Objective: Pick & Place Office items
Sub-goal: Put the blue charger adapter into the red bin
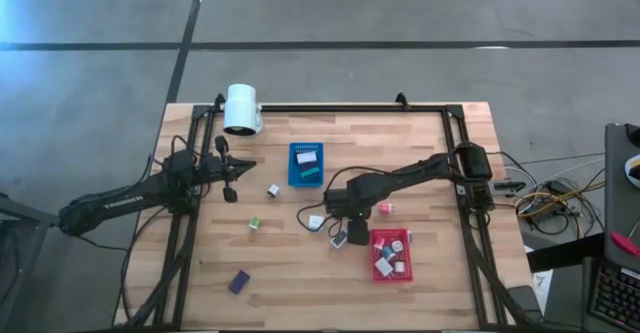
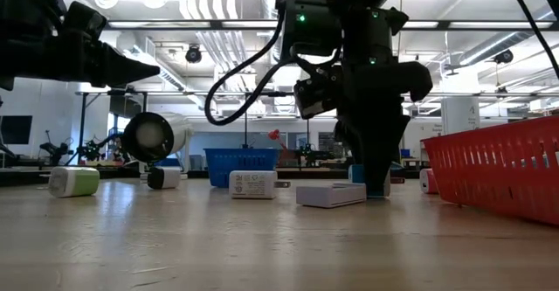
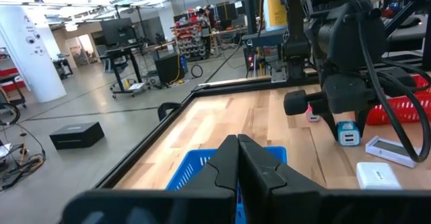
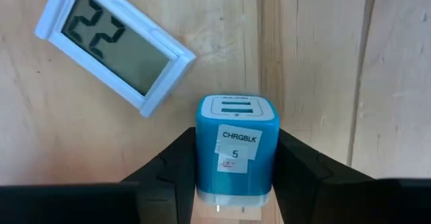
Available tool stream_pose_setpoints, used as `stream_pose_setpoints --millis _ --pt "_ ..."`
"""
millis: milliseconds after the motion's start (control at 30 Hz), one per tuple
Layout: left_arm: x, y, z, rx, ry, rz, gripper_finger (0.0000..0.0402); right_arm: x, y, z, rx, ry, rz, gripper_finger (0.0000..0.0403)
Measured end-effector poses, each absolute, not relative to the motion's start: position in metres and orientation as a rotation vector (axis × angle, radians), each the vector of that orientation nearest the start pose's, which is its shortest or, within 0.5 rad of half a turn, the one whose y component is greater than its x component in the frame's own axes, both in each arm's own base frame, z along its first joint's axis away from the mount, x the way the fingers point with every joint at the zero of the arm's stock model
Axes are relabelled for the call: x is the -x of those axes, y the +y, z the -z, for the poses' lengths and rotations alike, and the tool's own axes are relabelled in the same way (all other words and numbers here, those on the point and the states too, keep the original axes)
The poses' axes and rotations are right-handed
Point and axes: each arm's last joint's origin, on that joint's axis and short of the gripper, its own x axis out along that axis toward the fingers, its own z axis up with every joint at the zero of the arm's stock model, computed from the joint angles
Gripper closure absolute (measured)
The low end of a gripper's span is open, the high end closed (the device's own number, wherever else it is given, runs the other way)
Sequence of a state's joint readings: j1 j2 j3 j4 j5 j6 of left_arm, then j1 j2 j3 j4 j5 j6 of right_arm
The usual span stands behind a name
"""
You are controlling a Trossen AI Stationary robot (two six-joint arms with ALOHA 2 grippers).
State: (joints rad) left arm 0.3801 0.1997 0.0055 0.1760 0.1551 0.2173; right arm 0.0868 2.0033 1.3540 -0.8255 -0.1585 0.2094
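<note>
A blue charger block (image 4: pixel 236 150) with a white label rests on the table beside a white digital clock (image 4: pixel 111 46). My right gripper (image 4: pixel 236 173) stands over the block, pointing down and shut on it; in the high view it is at mid-table (image 1: pixel 339 237), just left of the red tray (image 1: pixel 372 261). My left gripper (image 1: pixel 231 195) hangs shut above the table's left part with nothing in it, and its wrist view looks over the blue tray (image 3: pixel 192 173). Loose small items lie about: a white block (image 1: pixel 272 189), a green one (image 1: pixel 254 224), a purple one (image 1: pixel 238 281) and a pink one (image 1: pixel 384 209). My right gripper pinches the blue charger block by two opposite sides (image 4: pixel 201 158), one dark finger (image 4: pixel 168 167) on each. The fingers come from above, pointing almost straight down. The block's underside is on the table (image 2: pixel 370 186).
The blue tray (image 1: pixel 306 163) at centre back holds a few items. The red tray holds several blocks. A white cylindrical lamp (image 1: pixel 242 109) sits at the far left. A black frame (image 1: pixel 460 133) runs around the work area. A white charger (image 2: pixel 252 183) lies near the clock.
</note>
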Motion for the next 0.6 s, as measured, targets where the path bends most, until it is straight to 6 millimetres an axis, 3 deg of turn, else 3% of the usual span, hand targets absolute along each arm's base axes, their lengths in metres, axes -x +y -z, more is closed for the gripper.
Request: stream_pose_setpoints --millis 233,433,600 --pt "-0.103 0.036 -0.164 -0.204 0.056 -0.221 0.0388 -0.364 0.029 -0.179 -0.202 1.398 -0.074 0.0266" --pt "-0.103 0.037 -0.164 -0.204 0.055 -0.221 0.0388 -0.350 0.016 -0.238 -0.165 1.168 -0.108 0.0266" --pt "-0.103 0.037 -0.164 -0.204 0.055 -0.221 0.0388 -0.325 0.007 -0.287 -0.128 0.885 -0.130 0.0265"
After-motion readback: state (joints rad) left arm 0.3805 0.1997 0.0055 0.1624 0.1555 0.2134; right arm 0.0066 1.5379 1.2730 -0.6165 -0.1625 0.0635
